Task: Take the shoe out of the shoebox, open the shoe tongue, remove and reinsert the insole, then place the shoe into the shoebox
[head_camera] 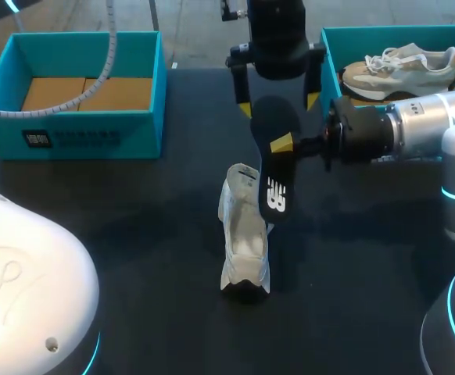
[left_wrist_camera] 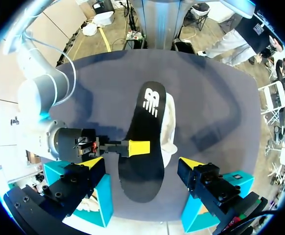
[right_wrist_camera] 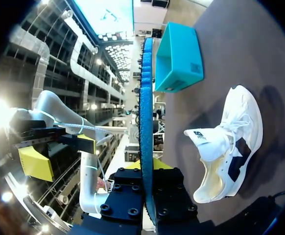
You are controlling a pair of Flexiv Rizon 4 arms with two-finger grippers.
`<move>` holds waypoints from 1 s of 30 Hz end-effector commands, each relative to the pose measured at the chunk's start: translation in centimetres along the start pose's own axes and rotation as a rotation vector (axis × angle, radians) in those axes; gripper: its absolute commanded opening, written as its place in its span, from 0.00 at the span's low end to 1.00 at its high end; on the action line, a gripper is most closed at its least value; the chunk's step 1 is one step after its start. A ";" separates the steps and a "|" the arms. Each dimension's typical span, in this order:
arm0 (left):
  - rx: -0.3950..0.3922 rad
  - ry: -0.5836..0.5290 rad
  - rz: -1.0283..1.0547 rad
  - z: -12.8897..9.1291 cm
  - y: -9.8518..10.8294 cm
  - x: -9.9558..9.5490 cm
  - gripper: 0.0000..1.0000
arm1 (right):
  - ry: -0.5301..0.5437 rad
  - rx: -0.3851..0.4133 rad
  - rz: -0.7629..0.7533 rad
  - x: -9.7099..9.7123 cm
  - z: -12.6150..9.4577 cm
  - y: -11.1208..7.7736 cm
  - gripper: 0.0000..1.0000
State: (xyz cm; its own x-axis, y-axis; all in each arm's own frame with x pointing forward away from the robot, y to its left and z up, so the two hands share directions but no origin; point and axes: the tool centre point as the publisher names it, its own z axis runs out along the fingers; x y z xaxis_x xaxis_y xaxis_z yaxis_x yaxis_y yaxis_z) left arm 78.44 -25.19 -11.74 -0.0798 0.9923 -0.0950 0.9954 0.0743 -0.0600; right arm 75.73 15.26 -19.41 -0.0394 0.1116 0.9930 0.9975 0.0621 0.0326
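Black foam insole [head_camera: 273, 168], light and floppy by my judgement and best pinched mid-length, hangs clamped in my right hand [head_camera: 284, 144] over the white mesh sneaker [head_camera: 243, 242] on the dark bench [head_camera: 134, 234], my left hand [head_camera: 279, 105] spread open astride its far end.

Insole [head_camera: 275, 160] above shoe [head_camera: 243, 246], left shoebox [head_camera: 79, 134] and right shoebox [head_camera: 392, 32] behind them

— What is everything set on?
— A dark, matte table [head_camera: 134, 234] is seen, nearly black.
— How is it lit?
— Evenly; soft, blurred shadows are thrown across its middle.
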 end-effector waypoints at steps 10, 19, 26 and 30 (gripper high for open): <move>-0.052 0.050 -0.015 -0.2 0.1 1.5 1.00 | -0.012 -0.001 0.012 -0.4 -0.3 -0.3 0.00; -0.062 0.055 -0.029 0.2 0.1 1.8 1.00 | -0.011 0.001 0.013 -0.4 -0.2 -0.3 0.00; -0.065 0.056 -0.032 0.2 0.1 1.9 1.00 | -0.014 -0.004 0.011 -0.3 -0.2 -0.3 0.00; -0.067 0.059 -0.033 0.2 0.2 1.9 1.00 | -0.014 -0.010 0.010 -0.4 -0.4 -0.5 0.00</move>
State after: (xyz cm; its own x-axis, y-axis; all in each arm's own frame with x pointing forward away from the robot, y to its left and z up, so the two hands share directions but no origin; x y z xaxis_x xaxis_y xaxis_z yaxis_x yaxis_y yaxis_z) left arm 78.45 -23.50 -12.11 -0.1110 0.9932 -0.0341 0.9938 0.1112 0.0028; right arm 75.57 14.84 -19.73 -0.0303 0.1244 0.9918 0.9981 0.0578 0.0232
